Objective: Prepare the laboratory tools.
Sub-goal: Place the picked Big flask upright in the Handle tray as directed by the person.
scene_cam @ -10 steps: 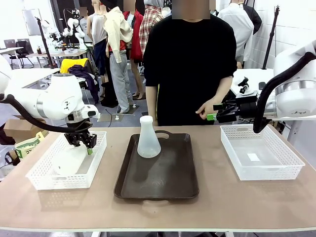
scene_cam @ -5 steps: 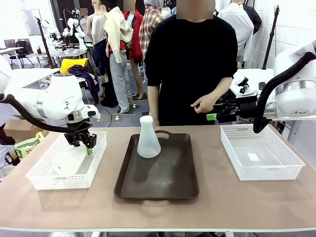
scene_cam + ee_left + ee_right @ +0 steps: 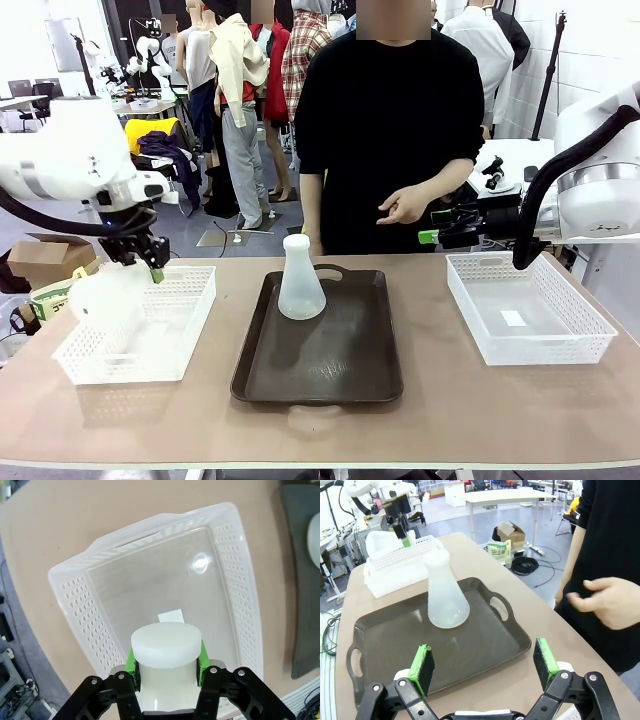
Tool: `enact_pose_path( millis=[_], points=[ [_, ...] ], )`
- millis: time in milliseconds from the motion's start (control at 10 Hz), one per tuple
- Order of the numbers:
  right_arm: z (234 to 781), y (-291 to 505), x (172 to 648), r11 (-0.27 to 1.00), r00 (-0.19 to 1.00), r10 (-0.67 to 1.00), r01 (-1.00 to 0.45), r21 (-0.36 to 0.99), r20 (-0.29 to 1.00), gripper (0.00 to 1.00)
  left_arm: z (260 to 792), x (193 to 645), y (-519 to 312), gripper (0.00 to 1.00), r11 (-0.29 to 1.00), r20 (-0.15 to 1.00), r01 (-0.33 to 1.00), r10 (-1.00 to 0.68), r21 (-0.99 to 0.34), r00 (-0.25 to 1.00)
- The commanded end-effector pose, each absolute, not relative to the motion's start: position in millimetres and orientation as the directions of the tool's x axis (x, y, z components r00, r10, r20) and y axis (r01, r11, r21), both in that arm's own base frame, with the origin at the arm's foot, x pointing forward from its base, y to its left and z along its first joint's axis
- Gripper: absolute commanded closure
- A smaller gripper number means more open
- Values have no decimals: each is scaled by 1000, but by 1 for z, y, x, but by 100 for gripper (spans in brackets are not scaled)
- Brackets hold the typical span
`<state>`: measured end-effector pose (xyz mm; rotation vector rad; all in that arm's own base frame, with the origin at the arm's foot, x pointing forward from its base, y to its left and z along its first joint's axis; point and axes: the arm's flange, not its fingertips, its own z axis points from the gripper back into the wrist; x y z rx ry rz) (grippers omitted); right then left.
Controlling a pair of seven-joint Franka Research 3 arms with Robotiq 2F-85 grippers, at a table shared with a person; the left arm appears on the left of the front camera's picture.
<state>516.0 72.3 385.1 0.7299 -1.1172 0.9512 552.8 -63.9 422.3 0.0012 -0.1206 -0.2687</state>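
Observation:
One frosted-white conical flask [image 3: 300, 281] stands upright at the far end of the dark brown tray [image 3: 330, 372]; the right wrist view shows this flask [image 3: 444, 596] on the tray [image 3: 390, 645] too. My left gripper [image 3: 151, 264] is shut on the neck of the second flask [image 3: 103, 293], which hangs tilted above the left white basket [image 3: 180, 335]. Seen from the left wrist, its green pads [image 3: 131, 661] clamp the flask's neck [image 3: 166, 646] over the bare basket floor [image 3: 150, 580]. My right gripper [image 3: 432, 237] stays open in the air near the table's far right edge, its pads [image 3: 422, 663] wide apart with nothing between them.
A second white basket [image 3: 530, 345] sits at the right with only a small label inside. The person stands at the far side, one hand [image 3: 404, 206] raised close to my right gripper; the same hand [image 3: 605, 602] shows beside it in the right wrist view.
My left arm has lifted the flask up out of the left basket and carried it leftward. The person's hand rose and opened a little. The right arm has not moved.

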Motion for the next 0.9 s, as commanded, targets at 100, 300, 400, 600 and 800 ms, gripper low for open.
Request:
enact_pose_path(
  millis=[100,300,400,600,800],
  points=[
    [386,74,516,431,147,261,-902,21,954,0,434,533,-58,100,940,187,337,-321,-59,928],
    [386,74,516,431,147,261,-902,21,954,0,443,524,-56,100,930,218,357,-332,-88,918],
    [386,74,516,431,147,261,-902,21,954,0,445,522,-57,100,927,221,364,-339,-85,915],
    [386,74,516,431,147,261,-902,21,954,0,444,529,-62,100,938,195,339,-321,-67,927],
    [386,74,516,431,147,261,-902,21,954,0,444,529,-62,100,938,195,339,-321,-67,927]
  ],
)
